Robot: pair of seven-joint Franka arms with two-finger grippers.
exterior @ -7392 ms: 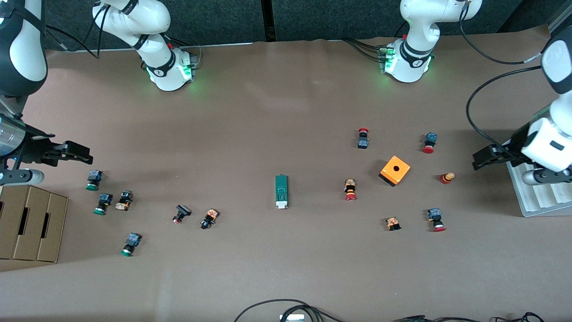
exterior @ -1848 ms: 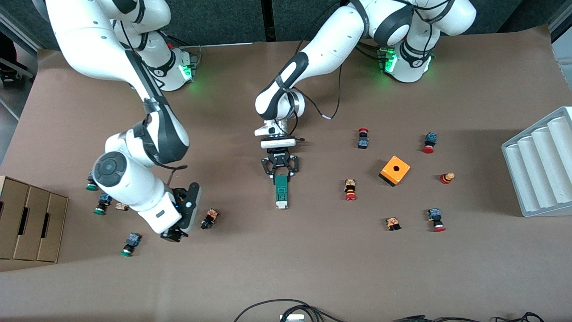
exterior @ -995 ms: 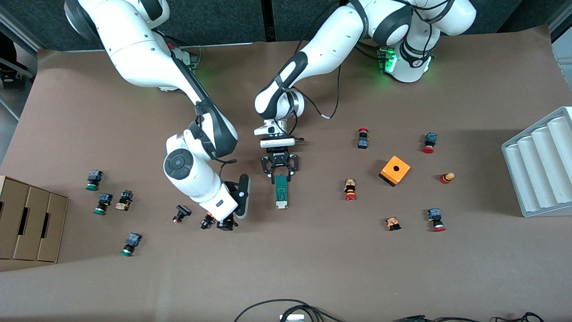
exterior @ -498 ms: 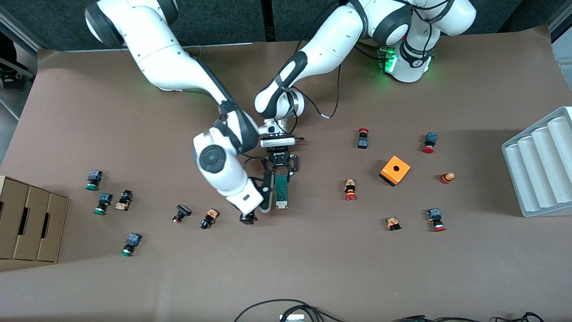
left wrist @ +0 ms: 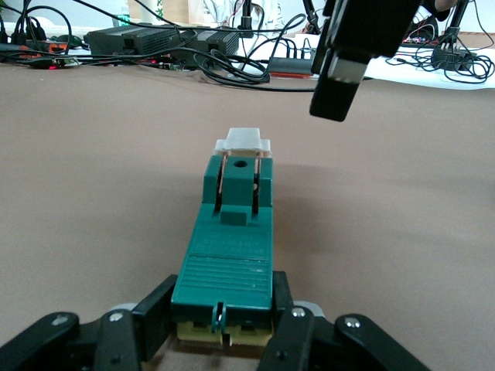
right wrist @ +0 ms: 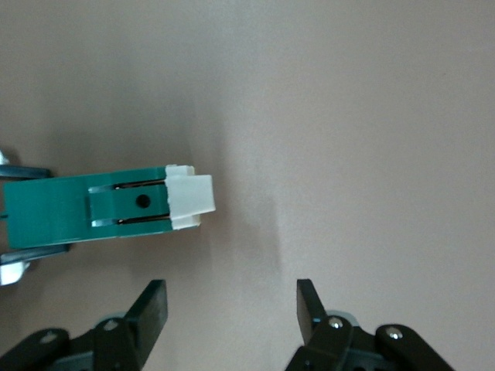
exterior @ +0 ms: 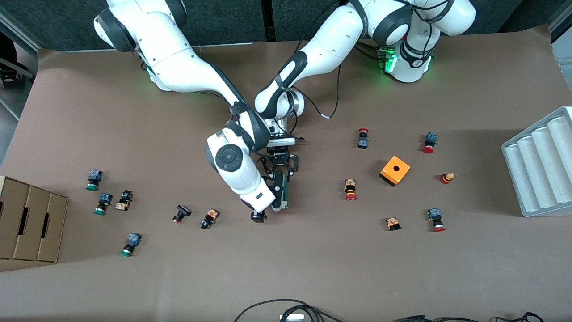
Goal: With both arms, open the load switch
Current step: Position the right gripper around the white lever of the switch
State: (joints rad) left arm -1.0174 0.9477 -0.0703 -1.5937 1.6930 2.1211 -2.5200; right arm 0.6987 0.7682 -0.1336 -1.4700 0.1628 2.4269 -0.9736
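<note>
**A:** Where's the load switch (exterior: 286, 190)?

**B:** Mid-table, lying flat, long axis running toward the front camera. Left gripper (left wrist: 223, 328) is clamped on the green body's end farthest from the front camera, fingers (left wrist: 155, 313) pressed to both sides. The white sliding piece (left wrist: 242, 140) is at the free end, untouched.

**A:** Right gripper?

**B:** Right gripper (right wrist: 230, 305) hangs over the table just beside the white end. Fingers (right wrist: 151, 309) are partly spread with nothing between them. In the front view the right arm (exterior: 237, 167) covers most of the switch.

**A:** How will it handle?

**B:** My read: small, light, rigid plastic. It would skate on the brown table cover (exterior: 313, 268) if pulled without an anchor, hence the left clamp. The smooth sides could slip under a hard tug.

**A:** Where to grab?

**B:** The white slider's two flat sides, with the fingers straddling it square to the body, then a pull straight along the long axis away from the left gripper. The slider is short, so there's little purchase. Off-axis force would likely twist the body in the left fingers or bind the slider.

**A:** Neighbours?

**B:** A black push-button (exterior: 258, 216) lies off toward the right arm's end of the table. An orange-and-black button (exterior: 209, 218) sits toward the left arm's end of the table, apart from the switch.
</note>
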